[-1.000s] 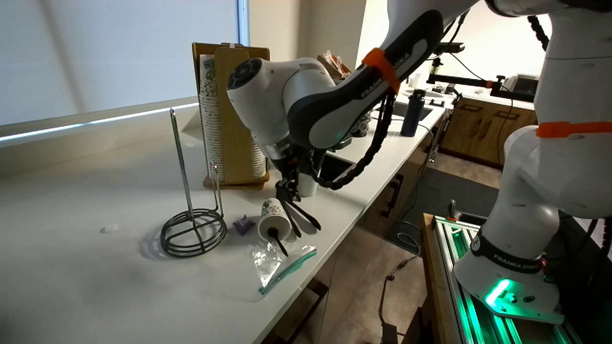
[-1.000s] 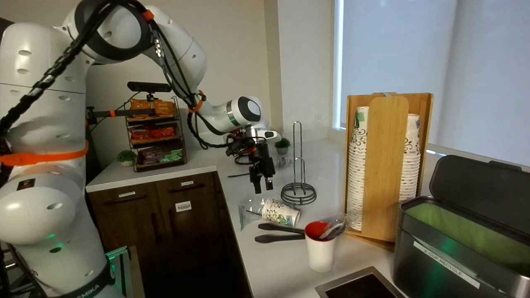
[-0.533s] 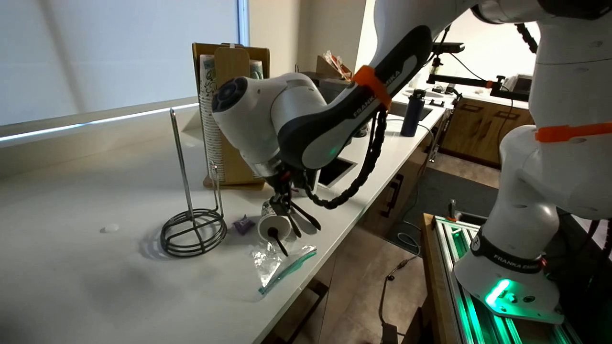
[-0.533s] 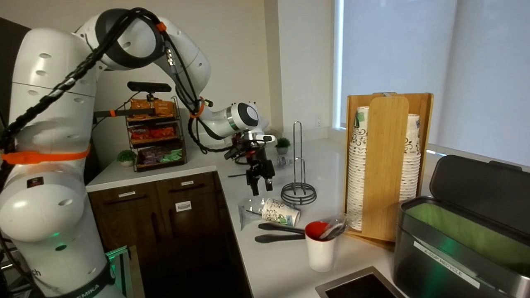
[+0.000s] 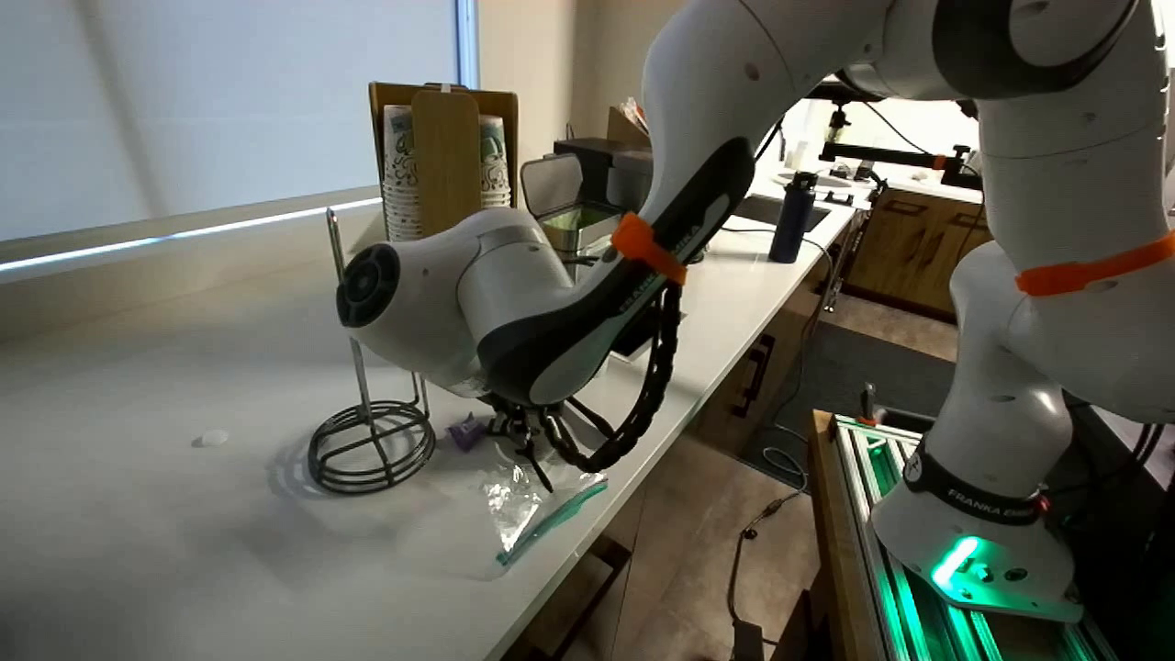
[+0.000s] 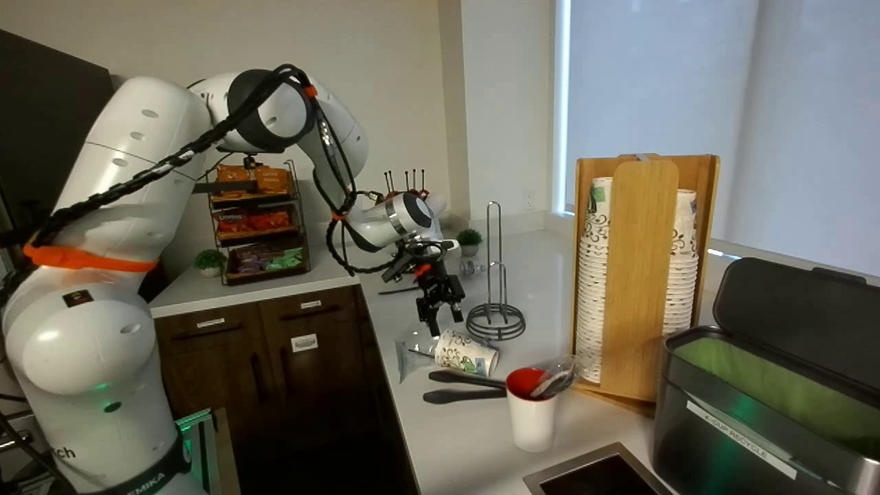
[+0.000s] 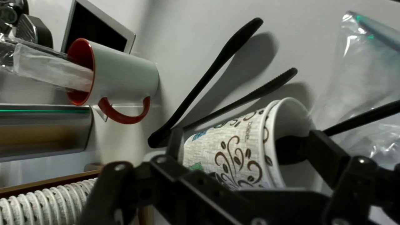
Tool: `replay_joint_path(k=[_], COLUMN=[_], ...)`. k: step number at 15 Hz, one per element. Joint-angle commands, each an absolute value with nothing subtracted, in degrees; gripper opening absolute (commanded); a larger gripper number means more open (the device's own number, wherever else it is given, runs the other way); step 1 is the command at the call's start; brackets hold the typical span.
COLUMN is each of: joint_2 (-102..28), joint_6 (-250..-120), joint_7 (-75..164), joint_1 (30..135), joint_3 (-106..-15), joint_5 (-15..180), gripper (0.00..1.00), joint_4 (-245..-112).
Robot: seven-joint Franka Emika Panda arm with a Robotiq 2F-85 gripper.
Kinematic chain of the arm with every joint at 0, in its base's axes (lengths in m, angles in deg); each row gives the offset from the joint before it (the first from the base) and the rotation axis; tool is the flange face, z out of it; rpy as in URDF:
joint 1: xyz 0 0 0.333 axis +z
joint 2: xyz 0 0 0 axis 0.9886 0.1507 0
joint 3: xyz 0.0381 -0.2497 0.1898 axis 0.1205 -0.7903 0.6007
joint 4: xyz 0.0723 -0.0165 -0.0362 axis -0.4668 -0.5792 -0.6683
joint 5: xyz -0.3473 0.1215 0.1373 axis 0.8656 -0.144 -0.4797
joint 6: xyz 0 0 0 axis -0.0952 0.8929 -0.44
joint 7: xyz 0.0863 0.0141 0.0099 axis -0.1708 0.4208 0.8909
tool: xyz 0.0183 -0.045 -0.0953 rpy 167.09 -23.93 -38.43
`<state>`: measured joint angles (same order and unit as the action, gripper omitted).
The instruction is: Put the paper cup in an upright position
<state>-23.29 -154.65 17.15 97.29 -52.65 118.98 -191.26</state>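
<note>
Above the white surface (image 6: 457,436), the tool (image 6: 446,323) is held with its fingers (image 7: 328,156) wide apart. Near them, the paper cup (image 7: 240,148) is seen tipped on its side on the surface (a black spoon (image 7: 368,117) is tucked partly inside).

Notes gripper (image 6: 447,325) tilted further than half a second ago, with fingers (image 6: 431,320) lower and nearer the paper cup (image 6: 465,353). In an exterior view, mostly loses that cup behind the arm (image 5: 514,294); newly exposes a bin (image 5: 561,239) well apart from the fingers.
</note>
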Motion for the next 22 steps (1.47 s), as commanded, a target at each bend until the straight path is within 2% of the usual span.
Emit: replay_joint_path(k=[1,2,3,4,9,12,22], joint_2=[-17.7,-16.4,-14.9,-13.7,-12.0,-14.6,-30.2], joint_6=[-149.1,-147.6,-146.8,-145.9,-142.2,-142.1,-158.3], joint_7=[16.7,17.0,17.7,18.0,17.8,18.9,31.8], joint_1=[99.6,100.0,100.1,100.3,101.0,99.7,88.6], joint_3=[-54.6,-55.0,-55.1,-55.2,-55.6,-54.6,-53.8], joint_5=[120.6,120.8,120.8,120.7,120.2,117.8,98.0], gripper=[0.75,0.74,0.68,0.58,0.19,0.01,0.01], joint_4=[-184.4,-182.9,-181.3,-179.8,-176.9,-178.3,-191.4])
